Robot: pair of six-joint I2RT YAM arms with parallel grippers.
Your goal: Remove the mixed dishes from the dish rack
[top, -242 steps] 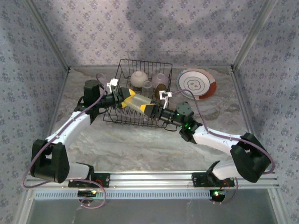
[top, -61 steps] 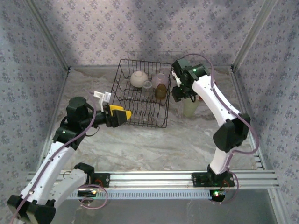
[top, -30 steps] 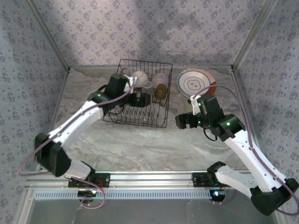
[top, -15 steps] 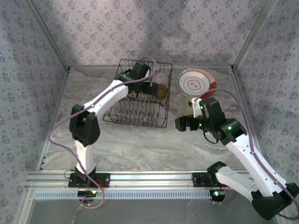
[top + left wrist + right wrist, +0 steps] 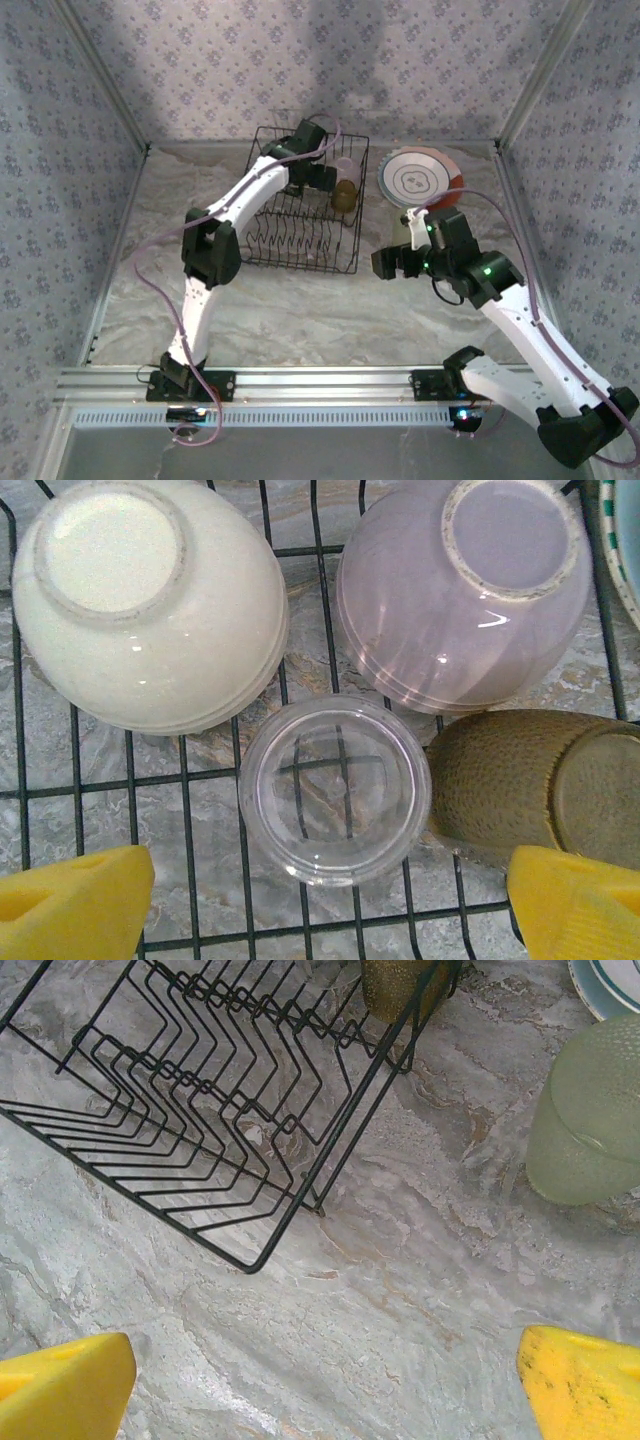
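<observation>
- The tabletop (image 5: 300, 310) is a grey-veined marble-look sheet, smooth and faintly rumpled
- The dish rack (image 5: 290, 245) sits toward the far edge, about mid-width: thin black wire, rectangular, with V-shaped upright prongs. Its near rows are bare, and only its far end holds dishes
- Stacked plates (image 5: 420, 178) lie flat near the far right corner, just beside the rack. They are round and glazed, and the top one is white with dark rings
- The left gripper (image 5: 325, 905) hangs over the rack's far end, its yellow fingers wide apart and holding nothing. The step looks like picking the next small dish, which calls for descending straight and closing across a rim without nudging neighbours
- The right gripper (image 5: 320, 1385) hovers over bare tabletop by the rack's near right corner, jaws likewise apart and empty
- The cream bowl (image 5: 150, 605) and lavender bowl (image 5: 465, 590) rest upside down, glossy and rounded, foot rings up
- The amber cup (image 5: 530, 780) is pebbled and stands upside down
- The pale green cup (image 5: 590, 1125) stands frosted on the tabletop, near the plates
- The clear cup (image 5: 335, 790) is thin and transparent, centred between the left fingers and touching the amber cup. It is probably the next target, and it is slippery
</observation>
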